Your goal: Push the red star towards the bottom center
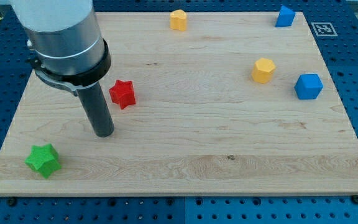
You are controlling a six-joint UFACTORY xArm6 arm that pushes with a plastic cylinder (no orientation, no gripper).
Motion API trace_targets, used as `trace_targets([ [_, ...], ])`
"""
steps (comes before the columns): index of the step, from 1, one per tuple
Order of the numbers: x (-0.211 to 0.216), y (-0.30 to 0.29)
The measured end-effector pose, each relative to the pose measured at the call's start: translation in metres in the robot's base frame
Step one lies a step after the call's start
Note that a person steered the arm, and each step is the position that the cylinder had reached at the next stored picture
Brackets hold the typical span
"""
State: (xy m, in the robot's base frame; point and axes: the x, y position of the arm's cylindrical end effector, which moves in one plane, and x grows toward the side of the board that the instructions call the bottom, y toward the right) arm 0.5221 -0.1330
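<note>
The red star [122,93] lies on the wooden board [191,143] in the left half, a little above mid-height. My tip [105,132] rests on the board just below and to the left of the red star, with a small gap between them. The rod rises from the tip up into the grey arm housing [64,34] at the view's top left.
A green star [43,160] sits near the bottom left corner. A yellow block [178,20] is at the top centre, a yellow hexagonal block [263,70] at the right, a blue cube [308,86] beside it, and a blue block [285,16] at the top right.
</note>
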Motion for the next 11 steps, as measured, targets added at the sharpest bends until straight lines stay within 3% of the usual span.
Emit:
trace_targets([
  [2,-0.014,-0.016],
  [4,-0.081,-0.053],
  [6,-0.082,-0.019],
  [8,-0.079,0.062],
  [11,-0.027,0.109],
])
